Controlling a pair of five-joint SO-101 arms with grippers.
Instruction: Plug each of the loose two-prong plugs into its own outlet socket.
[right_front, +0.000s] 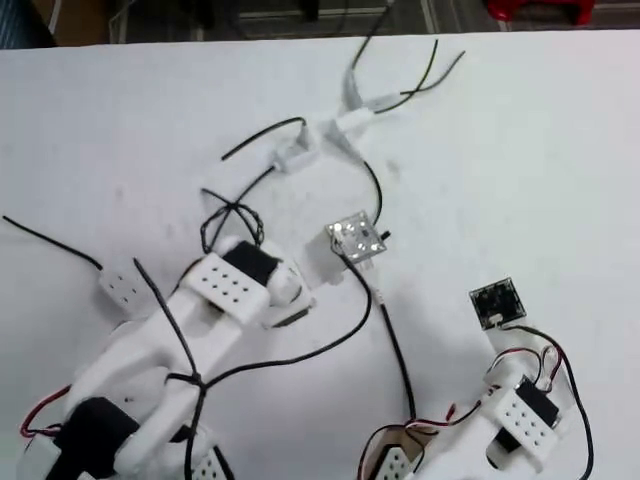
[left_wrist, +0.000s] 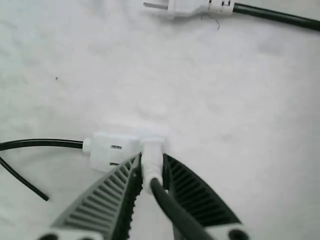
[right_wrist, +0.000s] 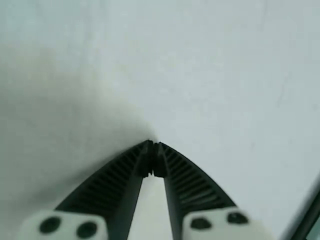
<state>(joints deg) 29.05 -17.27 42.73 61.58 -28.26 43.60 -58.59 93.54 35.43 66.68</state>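
Note:
My left gripper (left_wrist: 152, 160) is shut on a white two-prong plug (left_wrist: 152, 150) whose black cable runs back between the fingers. The plug touches the end of a white outlet socket (left_wrist: 112, 152) lying on the table, with its black cable leading away from it. I cannot tell whether the prongs are inside. A second white plug (left_wrist: 185, 6) lies loose farther off, prongs bare. My right gripper (right_wrist: 152, 146) is shut on nothing, just above the bare white table. In the high view the left arm (right_front: 230, 285) stands left of centre and the right arm (right_front: 520, 410) at the front right.
Toward the back of the white table (right_front: 520, 150), a white connector (right_front: 295, 152) and another white plug piece (right_front: 352, 122) lie among loose black cables (right_front: 420, 75). Cables loop around the left arm and across the middle. A small white block (right_front: 120, 288) lies at the left.

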